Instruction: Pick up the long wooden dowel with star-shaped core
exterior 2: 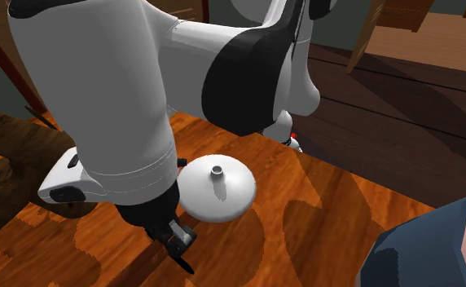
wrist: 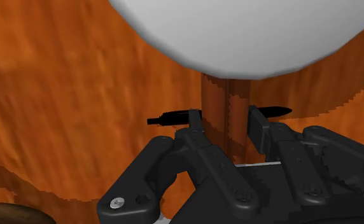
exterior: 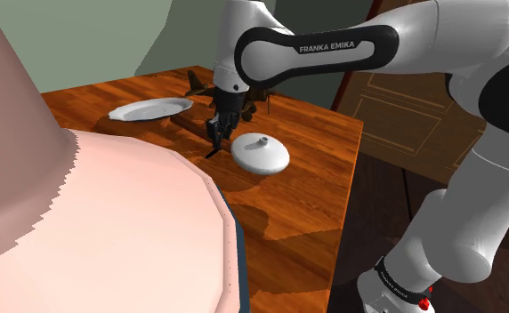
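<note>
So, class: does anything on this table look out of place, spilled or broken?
Nothing is spilled or broken. One oddity: the white lid rests straight on the table, with no pot under it, beside the tool. The plate lies flat; the tool clasps the brown stick.

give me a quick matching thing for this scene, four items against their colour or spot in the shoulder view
1 plate
2 knobbed lid
3 tool
4 table

a black, low over the table
b orange-brown wood grain
c white, flat, to the shoulder view's left of the tool
d white, domed, to the shoulder view's right of the tool

Pairs: 1-c, 2-d, 3-a, 4-b
</note>
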